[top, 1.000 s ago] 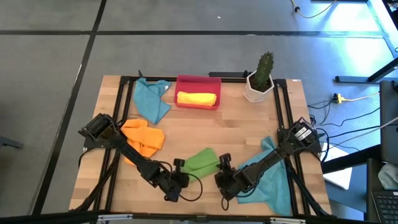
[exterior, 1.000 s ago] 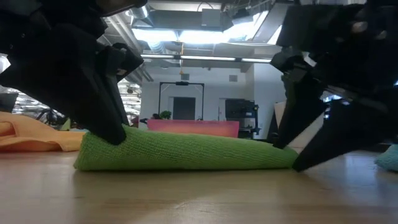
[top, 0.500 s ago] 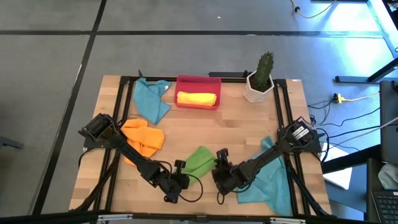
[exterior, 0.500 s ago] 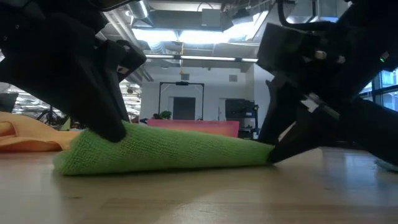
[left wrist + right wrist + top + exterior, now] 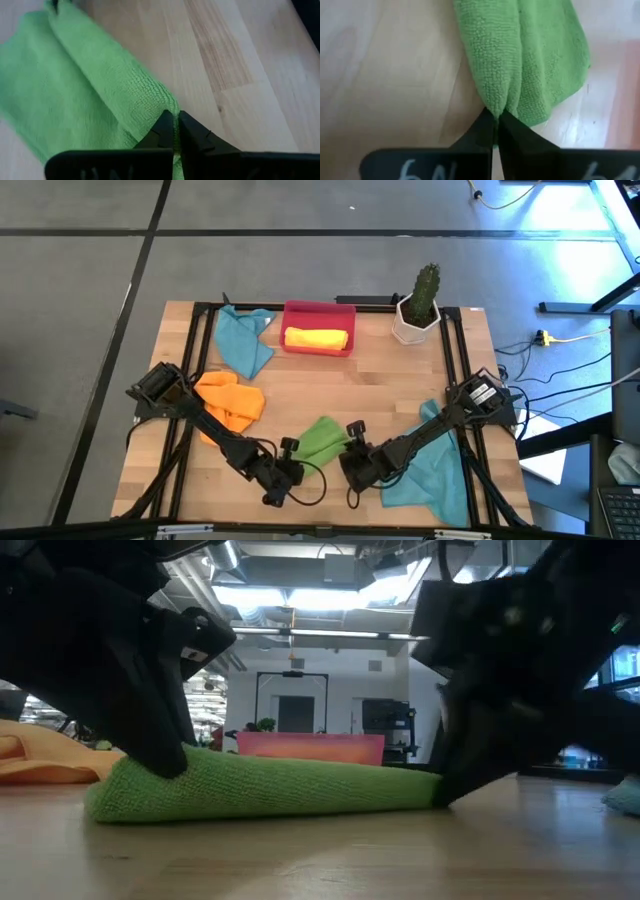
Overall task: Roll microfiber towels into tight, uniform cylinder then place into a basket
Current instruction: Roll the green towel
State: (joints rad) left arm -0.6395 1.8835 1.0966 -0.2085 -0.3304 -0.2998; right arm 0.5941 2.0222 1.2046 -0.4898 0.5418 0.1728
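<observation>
I have the light wooden table [image 5: 330,395] laid out so the work happens along its near edge, with the finished goods parked at the far edge. At that far edge sits the shallow red plastic basket [image 5: 319,310], already carrying one rolled yellow towel [image 5: 318,338], so I judge one cylinder done. The flat teal towel [image 5: 243,340] by the far left corner, the crumpled orange towel [image 5: 231,400] at the left edge and a second teal towel [image 5: 432,465] under the right arm at the near right corner wait their turn. The white hexagonal cactus pot [image 5: 414,320] stands near the far right corner, out of the way.

The folded green microfiber towel [image 5: 260,785] lies at the middle of the near edge. My left gripper [image 5: 176,131] is pinched closed on one end of it, and my right gripper [image 5: 496,125] is clamped closed on the opposite end, so I can keep the cloth taut while rolling it
</observation>
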